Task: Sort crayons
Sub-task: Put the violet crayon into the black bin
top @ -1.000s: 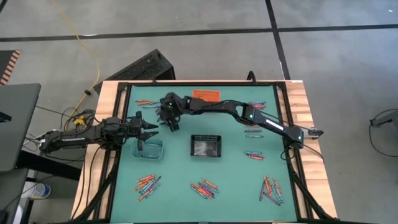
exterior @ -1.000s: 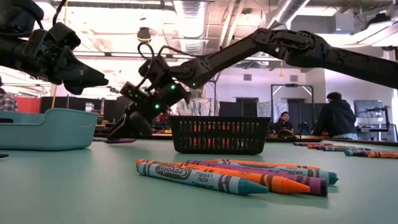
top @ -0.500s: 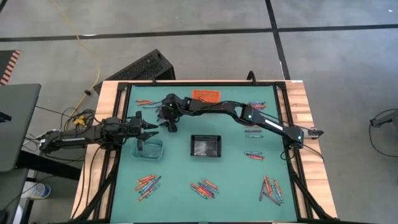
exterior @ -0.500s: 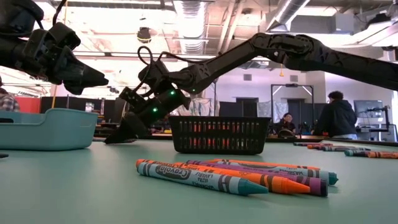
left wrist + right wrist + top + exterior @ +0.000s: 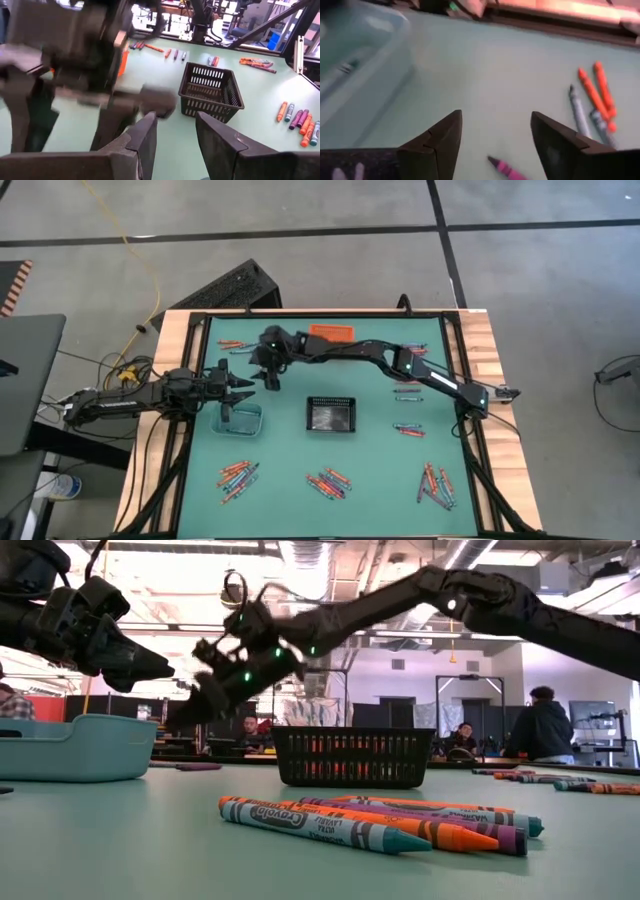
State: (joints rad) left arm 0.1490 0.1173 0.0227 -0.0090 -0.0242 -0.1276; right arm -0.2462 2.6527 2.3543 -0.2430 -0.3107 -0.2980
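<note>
Three bins are sitting on the table (image 5: 380, 480): one orange (image 5: 330, 332), one black (image 5: 332, 415), one clear (image 5: 240, 420). Crayons (image 5: 329, 481) are lying in about eight clusters.

paper-wrapped crayons (image 5: 370, 820), matt green table (image 5: 120, 840)

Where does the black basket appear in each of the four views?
High view: the black basket sits at the table's middle, to the right of both grippers.
Low view: it stands centre, behind the nearest crayons.
Left wrist view: it is right of centre, beyond the left gripper.
Right wrist view: not in it.
Shared landmark: the clear bin, seen in the high, low and right wrist views.
</note>
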